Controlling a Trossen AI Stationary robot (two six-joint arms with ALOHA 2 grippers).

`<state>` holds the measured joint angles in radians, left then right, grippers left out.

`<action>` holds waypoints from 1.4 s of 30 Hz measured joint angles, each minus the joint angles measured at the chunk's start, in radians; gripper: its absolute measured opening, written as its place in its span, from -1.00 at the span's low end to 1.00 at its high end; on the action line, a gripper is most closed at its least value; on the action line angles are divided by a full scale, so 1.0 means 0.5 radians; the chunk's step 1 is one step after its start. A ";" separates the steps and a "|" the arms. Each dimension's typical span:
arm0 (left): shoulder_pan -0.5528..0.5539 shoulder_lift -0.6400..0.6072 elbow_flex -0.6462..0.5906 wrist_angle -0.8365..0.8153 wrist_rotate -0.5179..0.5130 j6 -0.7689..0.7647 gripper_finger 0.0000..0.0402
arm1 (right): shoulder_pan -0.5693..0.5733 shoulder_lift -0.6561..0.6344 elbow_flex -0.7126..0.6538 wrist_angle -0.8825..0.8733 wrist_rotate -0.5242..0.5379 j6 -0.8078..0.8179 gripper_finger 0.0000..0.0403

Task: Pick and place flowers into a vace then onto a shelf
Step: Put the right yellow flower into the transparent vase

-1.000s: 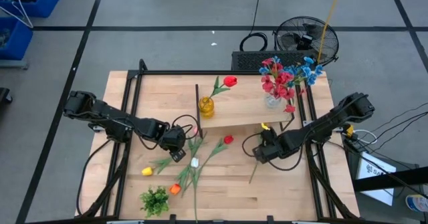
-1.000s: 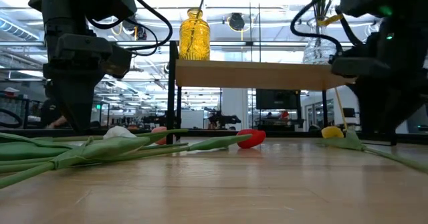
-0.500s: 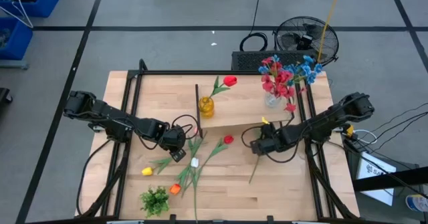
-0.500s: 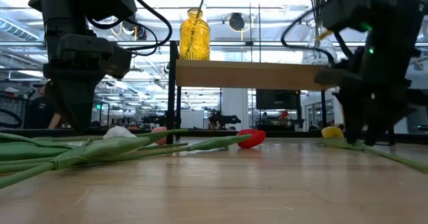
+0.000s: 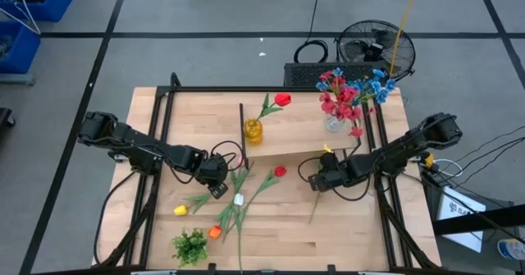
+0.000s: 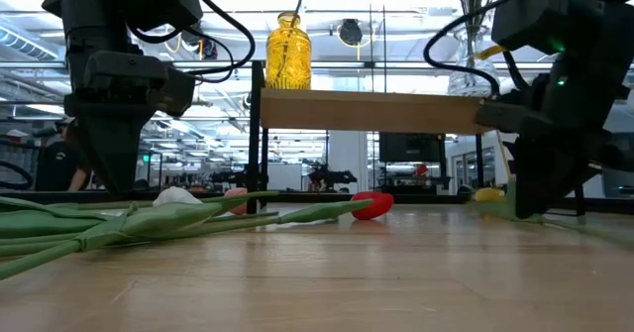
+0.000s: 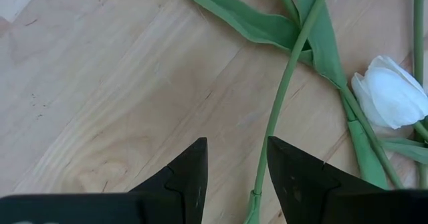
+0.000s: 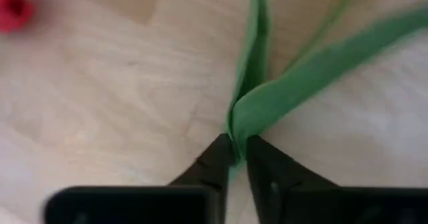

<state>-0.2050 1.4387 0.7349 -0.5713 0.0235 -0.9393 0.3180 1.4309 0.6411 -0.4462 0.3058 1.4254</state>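
A yellow tulip (image 5: 326,150) with a long green stem (image 8: 253,70) lies on the table under the shelf's (image 5: 299,131) near edge. My right gripper (image 5: 318,179) is down on it and shut on the stem. On the shelf stand a yellow vase (image 5: 253,130) holding a red tulip (image 5: 282,99) and a clear vase (image 5: 334,124) with red and blue flowers. More flowers lie on the table: a red tulip (image 5: 280,171), a white one (image 7: 391,97), a yellow one (image 5: 180,211) and an orange one (image 5: 215,232). My left gripper (image 7: 237,177) hangs open over a stem (image 7: 284,97), touching nothing. My right gripper pinches the yellow tulip's stem (image 8: 239,134) between its two fingertips (image 8: 217,158), where a leaf branches off, about midway along the stem. The fingers come from above, pointing down, and stand on either side of the stem. The tulip's head (image 6: 488,194) rests on the table.
A short green leafy clump (image 5: 190,246) sits near the table's front left. The shelf's thin black legs (image 6: 256,139) stand close to both grippers. A black frame runs along the table's sides. A fan (image 5: 373,49) and cables lie on the floor behind.
My right gripper has moved a little toward the table's left and far edges, come down over the yellow tulip's stem, and shut on it. The tulip stays lying where it was.
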 joint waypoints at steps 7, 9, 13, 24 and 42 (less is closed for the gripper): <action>0.000 0.001 0.000 0.005 0.001 -0.013 -0.22 | 0.158 -0.295 -0.005 0.358 -0.039 -0.479 -0.98; 0.000 0.000 0.000 0.011 0.000 -0.020 -0.22 | 0.225 -0.410 -0.005 0.547 0.001 -0.780 -0.99; 0.000 0.000 0.000 0.020 0.001 -0.028 -0.22 | 0.360 -0.657 -0.004 1.057 0.117 -1.474 -0.99; 0.000 0.000 0.001 0.116 0.001 -0.073 -0.22 | 0.612 -1.159 0.001 2.591 0.750 -4.136 -1.00; 0.000 0.001 0.001 0.111 -0.043 -0.118 -0.22 | 0.970 -1.020 0.111 2.980 1.373 -5.953 -1.00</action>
<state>-0.2050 1.4391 0.7353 -0.5159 0.0019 -0.9981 0.8030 0.9207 0.6968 1.0438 0.9922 -1.5513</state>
